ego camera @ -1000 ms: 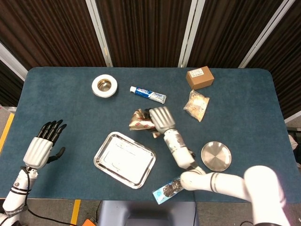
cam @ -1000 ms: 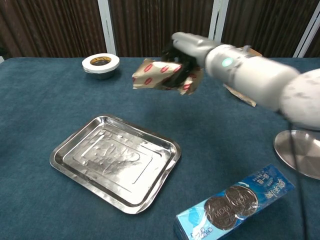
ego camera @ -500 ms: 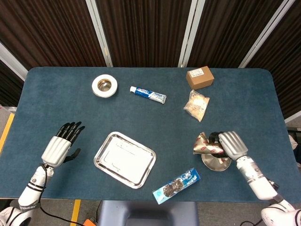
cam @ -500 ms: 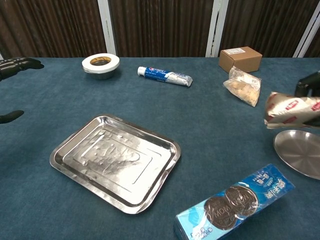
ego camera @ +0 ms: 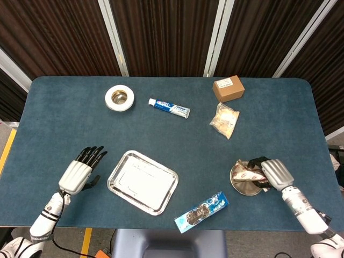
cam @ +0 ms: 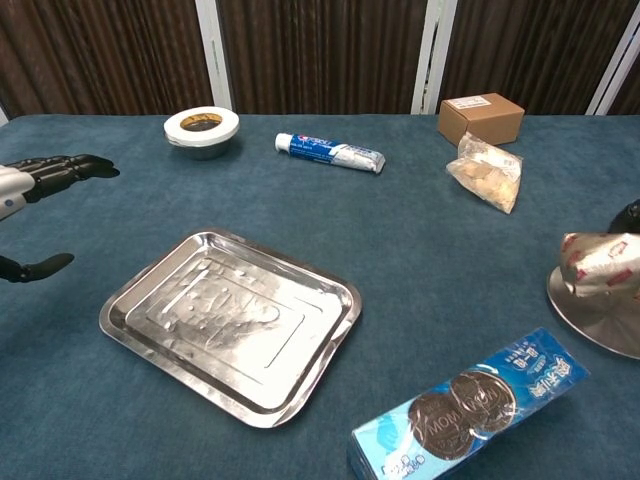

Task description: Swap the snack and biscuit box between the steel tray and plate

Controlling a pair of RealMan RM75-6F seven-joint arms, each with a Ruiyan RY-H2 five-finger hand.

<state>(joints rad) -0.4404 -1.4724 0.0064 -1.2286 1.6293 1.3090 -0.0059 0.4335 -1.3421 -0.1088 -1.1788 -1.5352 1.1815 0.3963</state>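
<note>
My right hand (ego camera: 271,173) holds the crinkled silver snack packet (ego camera: 248,173) (cam: 603,265) over the round steel plate (ego camera: 243,185) (cam: 590,315) at the right; I cannot tell whether the packet touches the plate. The blue biscuit box (ego camera: 202,212) (cam: 468,409) lies on the table near the front edge, between the plate and the steel tray (ego camera: 142,181) (cam: 230,322). Nothing lies in the tray. My left hand (ego camera: 79,172) (cam: 40,172) hovers open just left of the tray, holding nothing.
Along the far side lie a roll of tape (ego camera: 119,98), a toothpaste tube (ego camera: 169,107), a brown cardboard box (ego camera: 228,88) and a clear bag of snacks (ego camera: 224,120). Blue cloth covers the table.
My right hand has carried the snack packet from the table's middle rightward and down to the round plate. My left hand has moved right, closer to the tray.
</note>
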